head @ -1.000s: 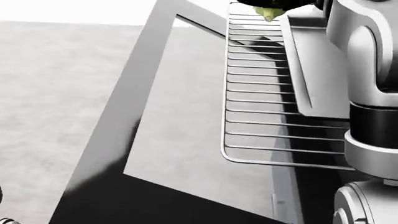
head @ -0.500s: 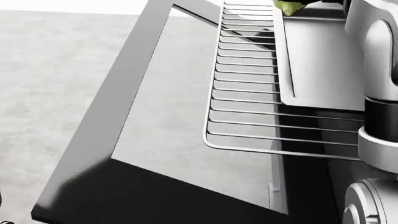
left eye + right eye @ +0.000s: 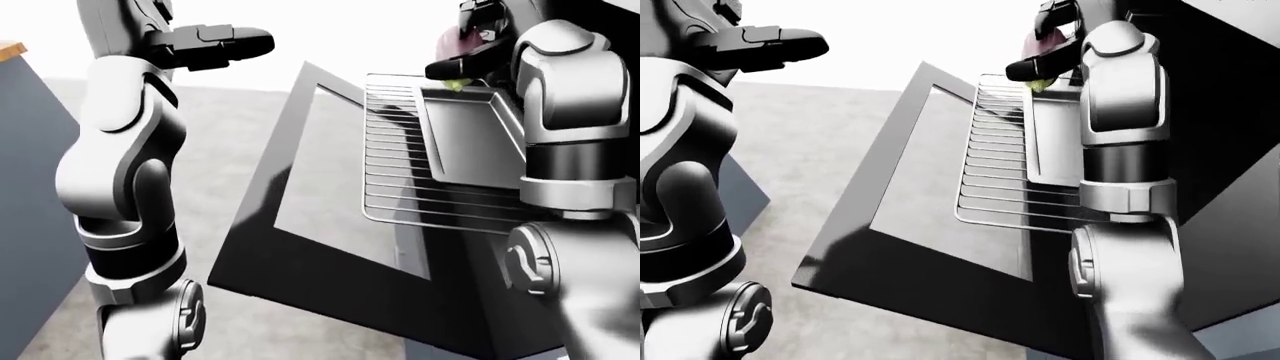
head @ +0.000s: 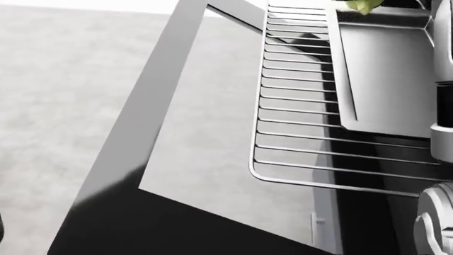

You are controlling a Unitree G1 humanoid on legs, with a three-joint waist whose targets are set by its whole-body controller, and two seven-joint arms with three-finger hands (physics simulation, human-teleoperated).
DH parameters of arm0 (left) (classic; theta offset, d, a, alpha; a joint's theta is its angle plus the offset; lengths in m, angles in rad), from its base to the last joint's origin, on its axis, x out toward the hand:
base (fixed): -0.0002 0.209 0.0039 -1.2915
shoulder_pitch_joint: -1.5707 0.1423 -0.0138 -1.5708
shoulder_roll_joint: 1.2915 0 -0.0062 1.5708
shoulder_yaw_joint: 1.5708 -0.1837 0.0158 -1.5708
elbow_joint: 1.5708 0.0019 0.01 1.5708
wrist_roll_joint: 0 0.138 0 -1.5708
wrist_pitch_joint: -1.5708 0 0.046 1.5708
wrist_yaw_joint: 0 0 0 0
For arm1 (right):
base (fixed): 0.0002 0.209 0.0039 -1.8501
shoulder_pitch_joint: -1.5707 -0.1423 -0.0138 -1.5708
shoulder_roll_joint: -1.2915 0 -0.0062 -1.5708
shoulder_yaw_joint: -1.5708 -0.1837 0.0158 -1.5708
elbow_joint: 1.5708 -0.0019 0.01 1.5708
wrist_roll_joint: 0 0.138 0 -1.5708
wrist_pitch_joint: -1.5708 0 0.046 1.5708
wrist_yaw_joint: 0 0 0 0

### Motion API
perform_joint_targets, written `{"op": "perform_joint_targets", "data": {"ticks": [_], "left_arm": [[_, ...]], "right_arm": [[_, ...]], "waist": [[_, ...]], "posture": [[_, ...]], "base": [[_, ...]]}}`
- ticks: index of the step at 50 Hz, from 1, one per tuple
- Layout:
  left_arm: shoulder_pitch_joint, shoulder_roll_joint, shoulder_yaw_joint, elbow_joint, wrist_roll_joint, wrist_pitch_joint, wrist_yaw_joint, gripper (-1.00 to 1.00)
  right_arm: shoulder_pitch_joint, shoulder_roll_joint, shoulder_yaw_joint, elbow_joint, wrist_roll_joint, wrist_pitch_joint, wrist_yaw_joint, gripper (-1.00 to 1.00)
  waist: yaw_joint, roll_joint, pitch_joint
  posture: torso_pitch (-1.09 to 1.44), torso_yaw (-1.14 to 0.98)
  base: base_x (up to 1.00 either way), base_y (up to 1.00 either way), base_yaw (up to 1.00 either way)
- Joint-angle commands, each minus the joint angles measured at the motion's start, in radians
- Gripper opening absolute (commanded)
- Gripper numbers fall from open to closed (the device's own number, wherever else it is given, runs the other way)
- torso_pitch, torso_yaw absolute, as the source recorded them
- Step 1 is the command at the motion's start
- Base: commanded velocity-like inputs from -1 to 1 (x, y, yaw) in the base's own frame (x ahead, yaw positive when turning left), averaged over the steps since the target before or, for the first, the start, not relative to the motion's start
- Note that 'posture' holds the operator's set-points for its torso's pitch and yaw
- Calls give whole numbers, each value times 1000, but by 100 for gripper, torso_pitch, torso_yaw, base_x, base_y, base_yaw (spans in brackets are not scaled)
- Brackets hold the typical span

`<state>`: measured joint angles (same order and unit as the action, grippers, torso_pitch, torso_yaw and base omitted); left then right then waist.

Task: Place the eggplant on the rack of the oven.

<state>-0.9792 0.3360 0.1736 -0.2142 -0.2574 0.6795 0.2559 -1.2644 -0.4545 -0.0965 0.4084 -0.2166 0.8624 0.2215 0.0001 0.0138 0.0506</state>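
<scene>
**Over the pulled-out rack: eggplant held, not yet released**

At the top right of the left-eye view, the eggplant [image 3: 462,43] is carried in the right hand [image 3: 470,46]. The dark fingers are closed round its purple body, and the green stem end points down toward the tray [image 3: 470,135]. Whether the stem touches the tray's far edge cannot be told; it appears just above it.

Change over the last second: in the head view the whole picture has shifted, first one way and then back, so the camera has moved, not the oven parts. The stem tip now sits further right at the top edge of that view, and less of the right arm shows. Judgement: the hand is settling over the far end of the tray, and the placing step is near but not done.

Containers:
- The tray lies on the right portion of the rack [image 4: 297,133]. Its visible interior holds nothing.
- The rack is drawn out over the open door [image 4: 191,159]. Its bare wires on the left carry nothing.

The left hand [image 3: 225,41] is raised at the upper left, well apart from the oven, fingers extended and holding nothing.

Risk, as judgement: a release from height could let the eggplant roll on the tray.
</scene>
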Motion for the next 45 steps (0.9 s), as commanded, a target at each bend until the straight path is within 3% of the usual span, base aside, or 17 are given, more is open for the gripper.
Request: {"op": "perform_joint_targets", "data": {"ticks": [1, 9, 18, 34, 45], "left_arm": [[-32, 11, 8, -25, 5, -30, -3, 100], [-22, 5, 9, -27, 6, -35, -3, 100], [-5, 11, 17, -36, 0, -35, -2, 100], [-1, 16, 17, -33, -5, -39, 1, 100], [19, 15, 22, -46, -7, -37, 1, 100]], "right_arm": [[-48, -13, 3, -20, -41, -54, 27, -100], [-55, -7, 89, 17, -286, -163, 240, -100], [-126, 24, 72, 125, -486, -306, 369, -100], [-157, 6, 78, 300, -705, -534, 449, -100], [-175, -16, 77, 399, -828, -647, 429, -100]], "waist": [[1, -2, -34], [-6, 2, -30], [-9, 7, -22], [-4, 1, -19], [-3, 3, -23]], "posture": [[0, 0], [0, 0], [0, 0], [0, 0], [0, 0]], "base": [[0, 0, 0], [0, 0, 0], [0, 0, 0], [0, 0, 0], [0, 0, 0]]}}
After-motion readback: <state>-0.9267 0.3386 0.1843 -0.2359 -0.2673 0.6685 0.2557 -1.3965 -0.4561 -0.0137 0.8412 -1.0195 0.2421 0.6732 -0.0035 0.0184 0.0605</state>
